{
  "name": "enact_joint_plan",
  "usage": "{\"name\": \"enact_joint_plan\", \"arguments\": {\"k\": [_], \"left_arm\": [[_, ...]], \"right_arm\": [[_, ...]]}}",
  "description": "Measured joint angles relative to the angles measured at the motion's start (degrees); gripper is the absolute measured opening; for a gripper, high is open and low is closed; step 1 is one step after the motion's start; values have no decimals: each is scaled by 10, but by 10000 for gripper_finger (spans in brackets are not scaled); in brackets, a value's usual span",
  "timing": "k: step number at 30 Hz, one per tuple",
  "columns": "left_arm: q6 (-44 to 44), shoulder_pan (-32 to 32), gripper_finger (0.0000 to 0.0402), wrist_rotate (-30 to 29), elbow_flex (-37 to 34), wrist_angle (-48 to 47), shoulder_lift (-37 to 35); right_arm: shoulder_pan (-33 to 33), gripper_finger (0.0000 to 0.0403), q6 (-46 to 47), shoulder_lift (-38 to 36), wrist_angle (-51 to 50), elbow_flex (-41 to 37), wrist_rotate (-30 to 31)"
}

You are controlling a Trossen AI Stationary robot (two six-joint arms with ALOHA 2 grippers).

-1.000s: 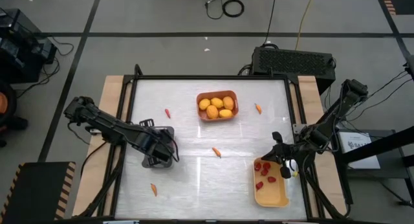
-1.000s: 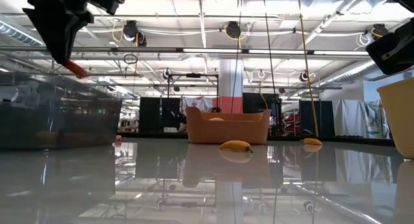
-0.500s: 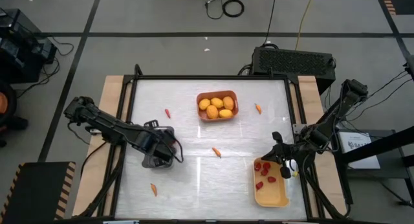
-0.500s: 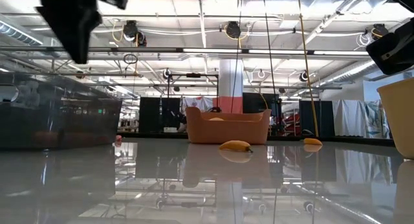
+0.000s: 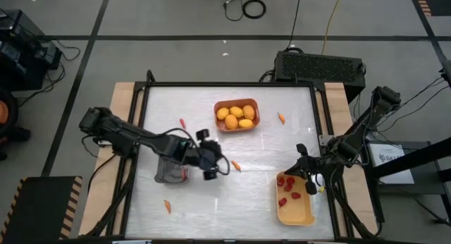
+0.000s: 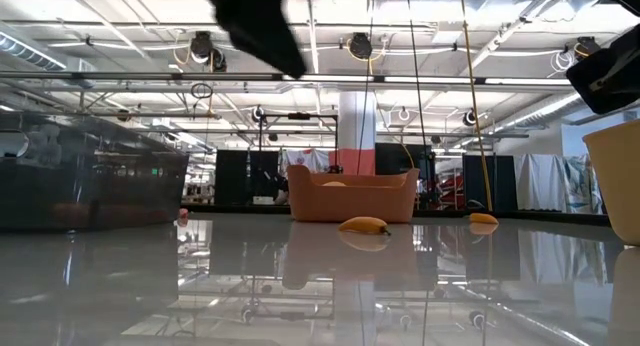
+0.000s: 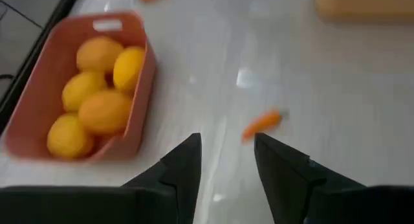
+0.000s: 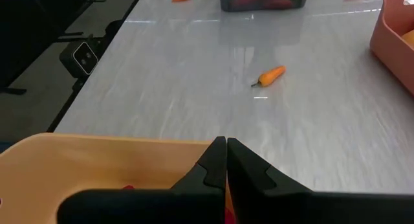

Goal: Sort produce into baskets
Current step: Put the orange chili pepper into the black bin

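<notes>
Open left gripper [image 5: 215,164] near orange chili [image 5: 236,166]

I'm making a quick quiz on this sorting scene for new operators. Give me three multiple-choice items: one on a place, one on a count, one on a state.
1. Where is the left gripper?
A. Inside the yellow basket
B. Above the bare table, beside the orange chili piece
C. Off the table

2. How many round yellow-orange fruits lie in the orange basket?
A. Two
B. Five
C. Nine

3. How do the right gripper fingers stand?
A. Wide open
B. Shut on a fruit
C. Shut, holding nothing

Answers: 1 B, the high view shows it just left of the piece. 2 B, five show in the left wrist view. 3 C, the right wrist view shows them pressed together.
</notes>
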Motion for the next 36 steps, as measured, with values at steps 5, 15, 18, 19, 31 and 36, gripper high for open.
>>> {"name": "enact_joint_plan", "arguments": {"k": [5,15,18,19,31,36], "left_arm": [[-169,64,151,0,0,51,7],[-514,239,151,95,0,-228,-1],[-515,282,151,104,0,-277,2],[-515,294,151,108,0,-285,2],[-513,411,151,219,-29,-302,1],[-525,438,151,243,-90,-280,1]], "right_arm": [[0,4,0,0,3,0,0],[0,4,3,0,3,0,0],[0,4,5,0,1,0,0],[0,4,5,0,1,0,0],[0,4,18,1,-28,0,-2],[0,4,23,1,-32,0,-24]]}}
